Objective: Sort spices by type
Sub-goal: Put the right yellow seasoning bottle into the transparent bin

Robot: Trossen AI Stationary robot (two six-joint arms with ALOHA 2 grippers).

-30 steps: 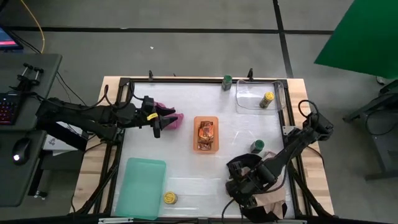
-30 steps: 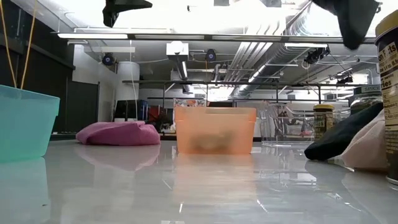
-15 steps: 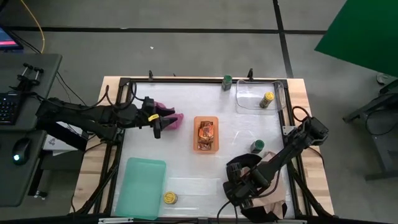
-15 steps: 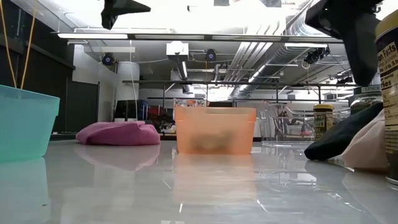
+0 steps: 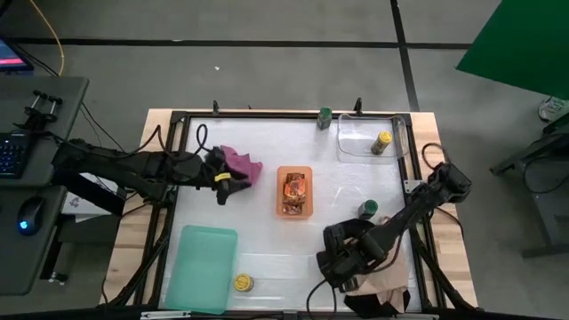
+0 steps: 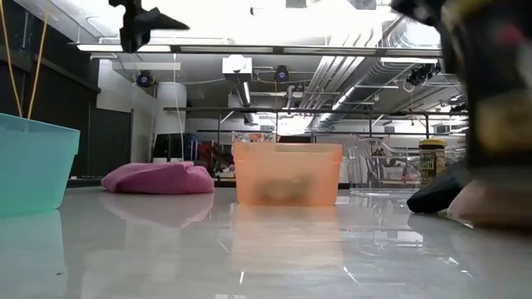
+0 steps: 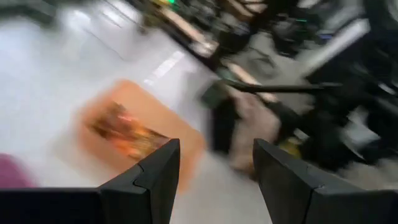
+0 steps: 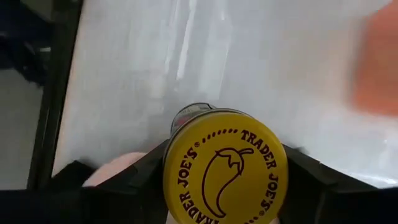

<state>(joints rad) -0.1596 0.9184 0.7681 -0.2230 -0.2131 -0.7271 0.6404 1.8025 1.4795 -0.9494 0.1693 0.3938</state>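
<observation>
My right gripper (image 5: 340, 264) hangs over the table's near right part, shut on a yellow-lidded spice jar (image 8: 225, 167); the low view shows this jar (image 6: 495, 91) blurred at the right. My left gripper (image 5: 222, 188) is open and holds nothing, just near of the magenta cloth (image 5: 240, 164). An orange tray (image 5: 294, 191) at mid-table holds orange-and-black packets (image 5: 294, 188). One green-lidded jar (image 5: 367, 210) stands right of the tray, another (image 5: 324, 116) at the far edge. One yellow-lidded jar (image 5: 383, 142) sits in a clear bin, another (image 5: 242, 283) at the near edge. My right gripper pinches the yellow-lidded jar between its two fingers (image 8: 134, 183), one on each side of the yellow lid (image 8: 186, 180). The fingers come from above, pointing down, and the lid faces up at the wrist camera. In the low view the jar sits upright, its base above the cloths.
A teal tray (image 5: 203, 265) lies at the near left. The clear bin (image 5: 356, 142) stands at the far right. A tan cloth (image 5: 384, 286) and a black cloth (image 6: 436, 195) lie under my right arm. Bare tabletop lies between the orange tray and the near edge.
My left gripper has come down and shifted slightly toward the near edge and is still moving. My right gripper has closed on the yellow-lidded jar at the near right; the jar now shows higher and blurred in the low view, off the table.
</observation>
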